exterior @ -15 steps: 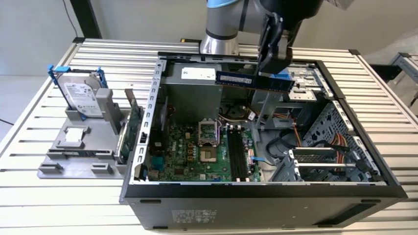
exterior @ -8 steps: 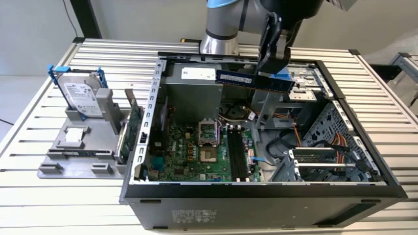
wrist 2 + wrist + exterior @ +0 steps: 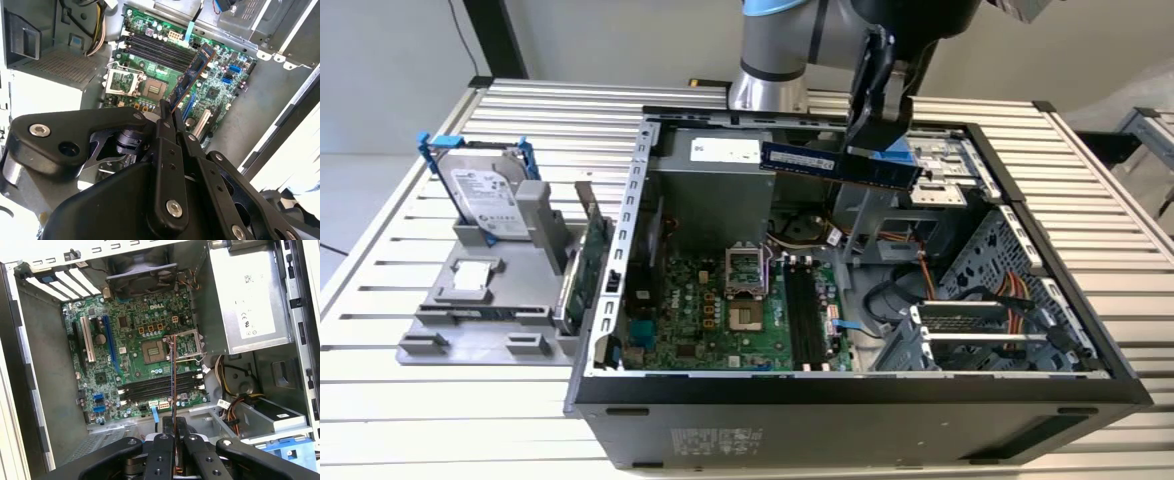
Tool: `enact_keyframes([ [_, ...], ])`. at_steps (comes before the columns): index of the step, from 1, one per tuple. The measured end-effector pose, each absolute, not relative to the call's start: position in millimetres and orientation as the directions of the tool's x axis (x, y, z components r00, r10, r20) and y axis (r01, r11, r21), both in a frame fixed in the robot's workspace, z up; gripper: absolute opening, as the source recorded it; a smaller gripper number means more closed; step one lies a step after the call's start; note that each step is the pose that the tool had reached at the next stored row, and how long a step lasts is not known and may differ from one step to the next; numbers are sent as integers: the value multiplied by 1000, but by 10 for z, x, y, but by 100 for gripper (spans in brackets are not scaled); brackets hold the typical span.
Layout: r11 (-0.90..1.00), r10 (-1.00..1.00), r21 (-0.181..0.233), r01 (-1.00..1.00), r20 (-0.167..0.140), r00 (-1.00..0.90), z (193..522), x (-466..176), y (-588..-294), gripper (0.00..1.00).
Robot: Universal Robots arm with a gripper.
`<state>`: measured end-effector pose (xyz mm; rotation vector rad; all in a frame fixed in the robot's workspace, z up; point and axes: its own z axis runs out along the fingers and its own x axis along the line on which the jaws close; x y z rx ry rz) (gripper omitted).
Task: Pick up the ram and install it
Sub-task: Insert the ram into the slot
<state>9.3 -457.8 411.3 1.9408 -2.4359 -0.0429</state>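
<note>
The ram (image 3: pixel 834 165) is a thin blue stick with dark chips, held level in the air above the open computer case (image 3: pixel 854 390). My gripper (image 3: pixel 870 148) is shut on it near the middle of its length. In the second wrist view the ram (image 3: pixel 192 77) juts out from the gripper (image 3: pixel 167 109) over the green motherboard (image 3: pixel 220 80). The first wrist view has the ram (image 3: pixel 173 372) edge-on, rising from the gripper (image 3: pixel 173 426). Below it lie the black memory slots (image 3: pixel 160 385), which also show in the exterior view (image 3: pixel 807 315).
A silver hard drive in a blue frame (image 3: pixel 487 195) and a green card (image 3: pixel 594 255) stand on a grey fixture (image 3: pixel 480 300) at the exterior view's left of the case. Inside the case are a power supply (image 3: pixel 245 295), cables (image 3: pixel 961 290) and a drive cage (image 3: pixel 1001 290).
</note>
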Motion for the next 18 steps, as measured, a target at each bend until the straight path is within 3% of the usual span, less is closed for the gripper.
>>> enact_keyframes([
  [18,288,-958,38,-957,4,-288,4113,100,-4578,0],
])
